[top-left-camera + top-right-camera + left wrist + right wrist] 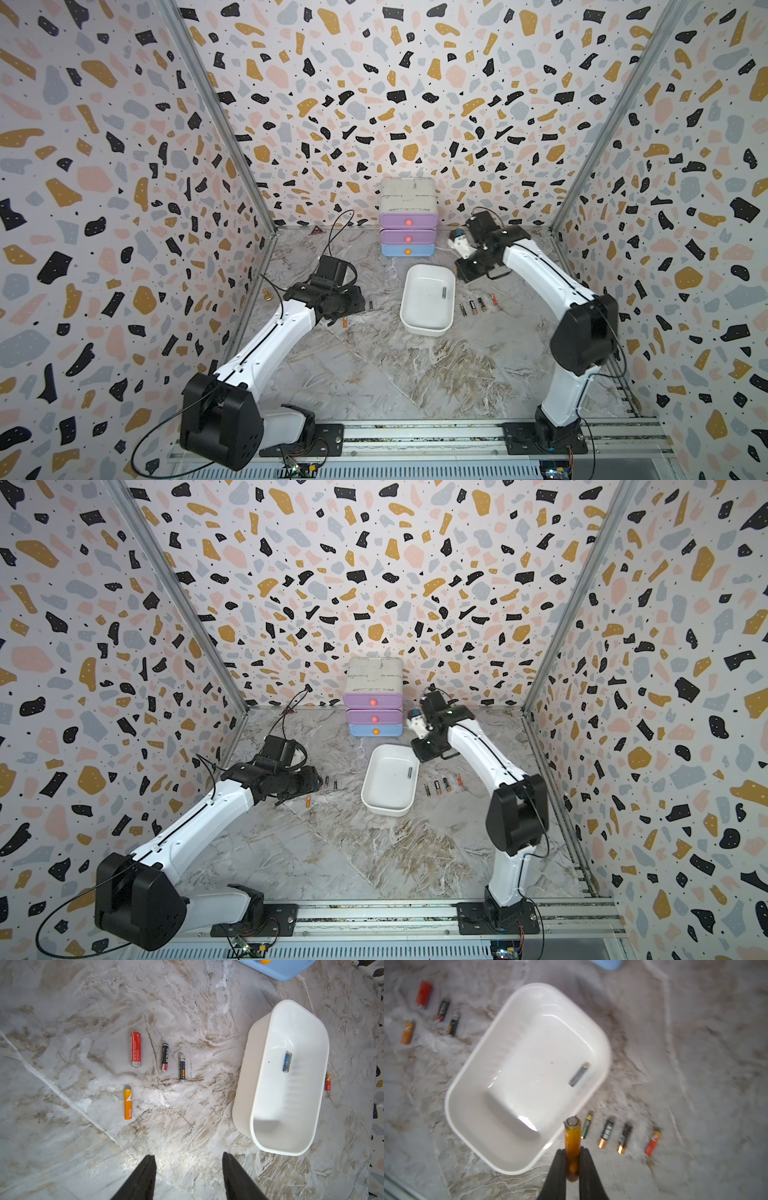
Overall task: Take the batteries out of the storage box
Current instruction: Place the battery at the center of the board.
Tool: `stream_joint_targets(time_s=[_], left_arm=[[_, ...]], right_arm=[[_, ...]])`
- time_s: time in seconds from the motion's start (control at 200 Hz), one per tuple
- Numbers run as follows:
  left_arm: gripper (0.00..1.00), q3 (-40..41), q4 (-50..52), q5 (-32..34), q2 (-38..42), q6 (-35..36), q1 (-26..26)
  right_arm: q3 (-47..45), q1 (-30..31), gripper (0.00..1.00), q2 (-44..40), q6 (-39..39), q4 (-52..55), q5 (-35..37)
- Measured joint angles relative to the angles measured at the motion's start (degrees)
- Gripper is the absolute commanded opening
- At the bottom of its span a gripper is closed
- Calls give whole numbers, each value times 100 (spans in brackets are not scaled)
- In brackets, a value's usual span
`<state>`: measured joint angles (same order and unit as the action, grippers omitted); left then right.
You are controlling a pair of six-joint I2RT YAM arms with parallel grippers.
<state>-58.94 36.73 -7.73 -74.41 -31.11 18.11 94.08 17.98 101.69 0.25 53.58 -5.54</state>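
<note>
While one blue battery lay alone on the floor of the storage box, toward its 3 o'clock wall, the others were out on the marbled tabletop. And look at that: the right hand was clamped tight on an amber battery, its flat metal end pointing away from the fingers, up by the box's 1 o'clock corner. At 3 o'clock of the box ran a neat row: a green-and-black battery nearest, a black-and-copper battery, a second black-and-copper battery, then an orange-red battery farthest out. Over at 9 o'clock, apart from the box, sat a dark battery with an orange patch, a black-and-red battery, a red battery and a yellow-orange battery. The left hand hung over that cluster, fingers spread, nothing between them. At 12 o'clock stood the drawer cabinet.
</note>
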Motion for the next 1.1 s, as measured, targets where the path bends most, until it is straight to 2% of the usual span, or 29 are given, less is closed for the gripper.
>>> stream_joint_targets(time_s=[0.11, 0.18, 0.36, 0.451, 0.591, 0.801, 0.996, 1.101], left_arm=[[55, 0, -7, -101, -22, 4, 0], [55, -2, -20, -175, -76, 13, 2], [56, -98, 17, -227, -278, 138, 144], [56, -417, 177, -125, -446, 284, 490], [56, -1403, 442, -59, -1056, 431, 1172], [56, -3182, 822, 103, -2643, 481, 1902], [57, -4299, 1196, 149, -4017, 328, 2262], [58, -4962, 1338, 208, -4664, 256, 2365]], right_arm=[[-723, -981, 0, -175, 321, -105, 702], [-1010, -1294, 0, 26, 413, -127, 1145], [-1169, -1292, 0, 876, 474, -369, 1440], [-1261, -1272, 0, 1097, 494, -581, 1364], [-1510, -1255, 0, 1091, 557, -850, 1220], [-1856, -1255, 26, 960, 754, -1196, 1147], [-2035, -1255, 42, 752, 927, -1344, 1119], [-2216, -1255, 49, 319, 1038, -1434, 1163]])
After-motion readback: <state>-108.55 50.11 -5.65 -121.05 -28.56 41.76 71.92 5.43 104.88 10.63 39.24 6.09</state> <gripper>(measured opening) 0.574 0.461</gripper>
